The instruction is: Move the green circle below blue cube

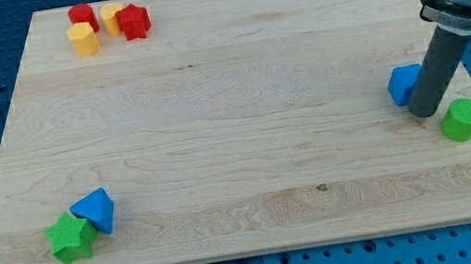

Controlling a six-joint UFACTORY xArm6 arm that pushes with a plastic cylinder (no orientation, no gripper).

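wooden board (231,104), my tip (426,112) between blue cube (403,84), green circle (463,119)

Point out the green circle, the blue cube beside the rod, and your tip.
green circle (463,119), camera view, on its top face
blue cube (402,84), camera view, on its visible left part
my tip (426,111), camera view, at the rod's very end

Green circle (463,119) lower-right of blue cube (404,84)
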